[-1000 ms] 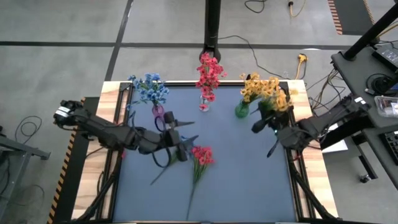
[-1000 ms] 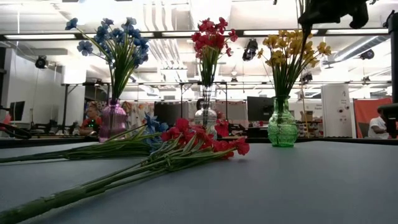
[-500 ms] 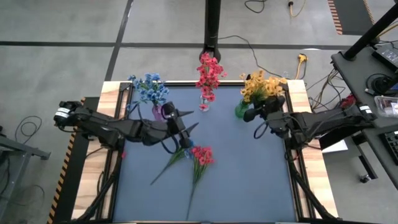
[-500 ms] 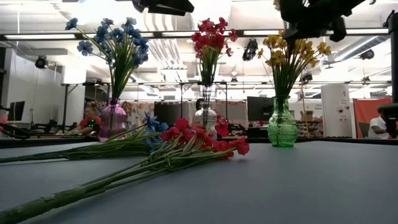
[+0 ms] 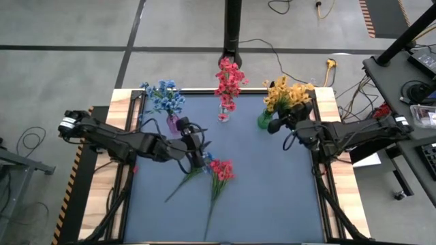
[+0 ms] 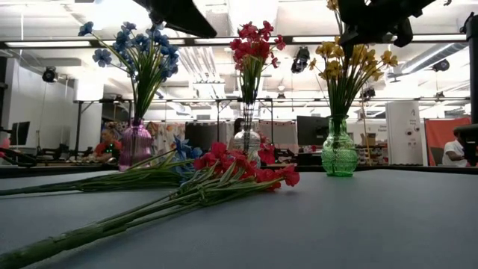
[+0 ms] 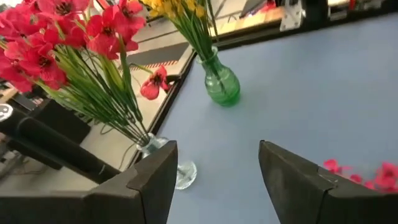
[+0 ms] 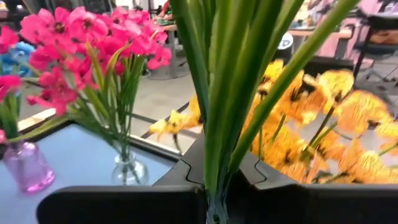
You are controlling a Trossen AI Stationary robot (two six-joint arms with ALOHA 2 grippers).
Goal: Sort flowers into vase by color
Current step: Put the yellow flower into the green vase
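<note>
On the dark blue surface [image 5: 272, 197], a red-blossomed artificial sprig [image 5: 219, 171] and a blue-blossomed one [image 5: 187, 178] are lying side by side, long thin green stems trailing toward the near edge. Light and springy, they are probably best pinched mid-stem. Above them the left gripper [image 5: 198, 156] is hovering with jaws apart, holding nothing. Over the green glass vase [image 5: 265, 120], the right gripper [image 5: 277, 126] is clamping yellow-orange flower stems [image 8: 230, 99] with jaws closed.

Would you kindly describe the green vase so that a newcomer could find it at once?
Three vases stand along the far edge of the blue table. The green vase is the one nearest the right arm, beside the clear vase. It alone is green glass and holds yellow-orange flowers.
</note>
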